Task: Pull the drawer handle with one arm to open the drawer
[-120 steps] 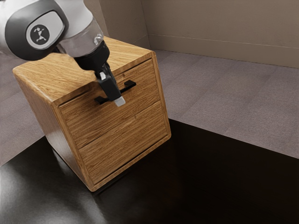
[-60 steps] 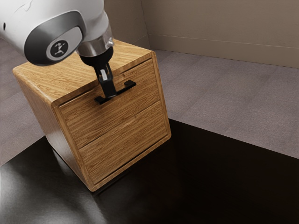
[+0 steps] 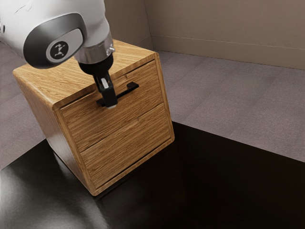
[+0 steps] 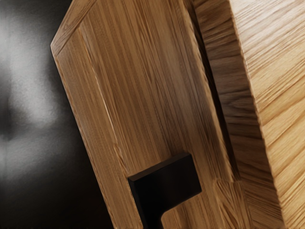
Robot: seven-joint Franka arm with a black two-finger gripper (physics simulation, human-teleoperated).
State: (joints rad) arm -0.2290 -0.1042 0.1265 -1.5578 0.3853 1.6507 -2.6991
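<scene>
I have the wooden cabinet [image 3: 52, 76] standing on the black counter [image 3: 200, 191], turned so its two drawer fronts face the exterior view's lower right. The upper drawer [image 3: 136, 107] sits level with the lower drawer [image 3: 128, 148], with only thin seams around it, so from here it looks shut. Its black handle [image 3: 126, 89] is a slim bar mounted high on the drawer front. The bar's long axis runs flat across the drawer's width, and in the exterior view it climbs from lower left to upper right. It stands a little proud of the wood. My arm [image 3: 62, 33] comes in from the upper left and points the jaws straight down onto the bar, at the part nearer the exterior view's left end. I see them edge-on, so I cannot tell whether they are clenched on the bar or released. In the wrist view the handle [image 4: 164, 191] is a dark block just under my hand, against the grain of the drawer front [image 4: 143, 95].
</scene>
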